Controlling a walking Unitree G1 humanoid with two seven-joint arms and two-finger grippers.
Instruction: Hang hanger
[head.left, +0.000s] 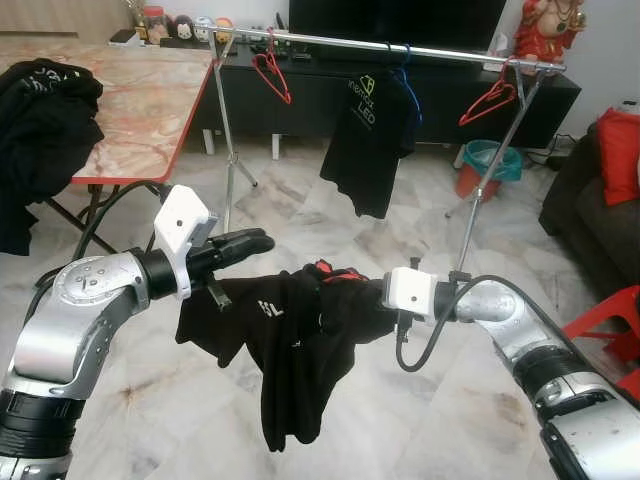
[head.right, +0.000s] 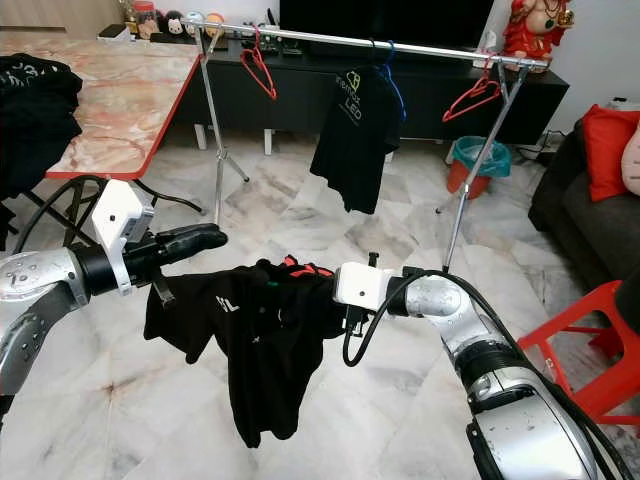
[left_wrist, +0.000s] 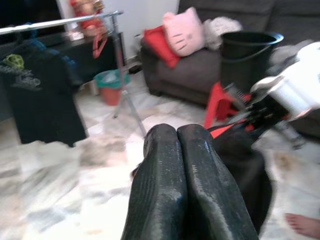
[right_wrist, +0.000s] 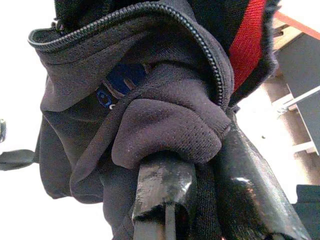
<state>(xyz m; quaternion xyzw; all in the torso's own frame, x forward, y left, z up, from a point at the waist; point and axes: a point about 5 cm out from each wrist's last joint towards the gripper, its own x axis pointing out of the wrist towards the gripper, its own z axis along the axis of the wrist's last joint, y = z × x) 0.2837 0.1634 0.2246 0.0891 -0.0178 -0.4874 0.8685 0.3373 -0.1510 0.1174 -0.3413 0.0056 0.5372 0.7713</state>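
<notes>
Left end effector (head.left: 262, 239) is clenched, its two black fingers (left_wrist: 185, 185) pressed together with nothing between them, just above the left edge of a black shirt (head.left: 290, 345). That shirt hangs in mid-air over the floor (head.left: 400, 420), bunched, with red fabric trim showing, and the right end effector (right_wrist: 200, 180) grips the cloth itself. Beyond, a metal rail (head.left: 400, 45) carries two red hangers (head.left: 272, 72) and another black shirt (head.left: 372, 140). A marble counter (head.left: 130, 110) stands far left.
</notes>
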